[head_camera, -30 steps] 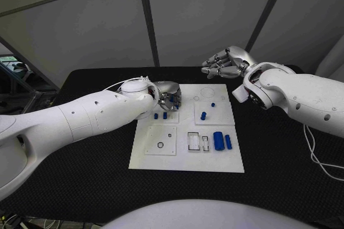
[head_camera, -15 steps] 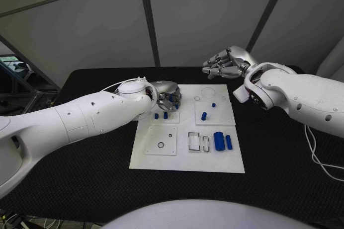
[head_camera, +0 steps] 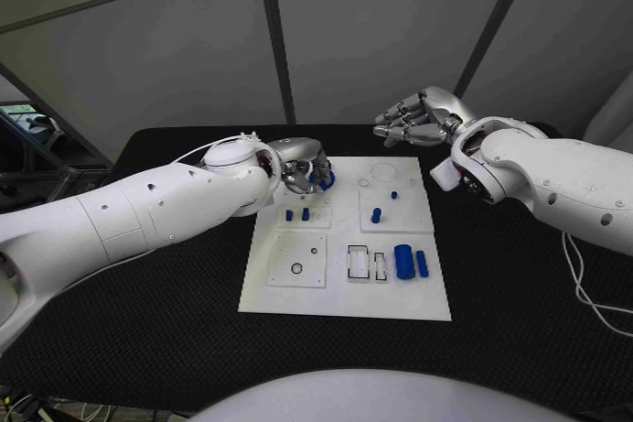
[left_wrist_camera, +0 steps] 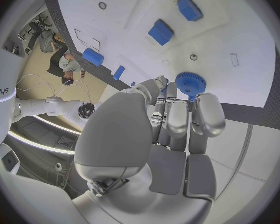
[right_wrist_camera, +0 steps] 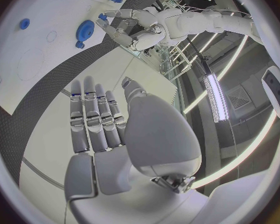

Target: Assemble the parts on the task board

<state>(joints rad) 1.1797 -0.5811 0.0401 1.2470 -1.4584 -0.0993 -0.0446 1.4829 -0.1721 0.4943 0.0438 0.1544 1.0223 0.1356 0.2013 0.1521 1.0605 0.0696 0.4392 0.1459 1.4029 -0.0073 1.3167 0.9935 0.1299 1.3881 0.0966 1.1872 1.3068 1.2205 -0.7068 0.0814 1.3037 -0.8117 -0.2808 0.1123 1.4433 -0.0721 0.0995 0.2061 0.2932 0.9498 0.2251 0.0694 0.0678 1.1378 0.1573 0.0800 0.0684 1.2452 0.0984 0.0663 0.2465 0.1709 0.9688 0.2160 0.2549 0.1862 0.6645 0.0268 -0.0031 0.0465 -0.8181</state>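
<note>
Both arms are glossy white, rounded shells dotted with small dark screw holes, swelling toward the wrists. Each ends in a silver metal hand, the left hand [head_camera: 304,168] and the right hand [head_camera: 415,116], with segmented fingers and pale grey pads. Thin white cables loop at the left wrist and trail below the right arm.

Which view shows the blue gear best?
Left wrist view: the blue gear sits large at the left hand fingertips, teeth visible. Right wrist view shows it smaller, from farther off. Head view gives just a blue sliver beside the left hand.
</note>
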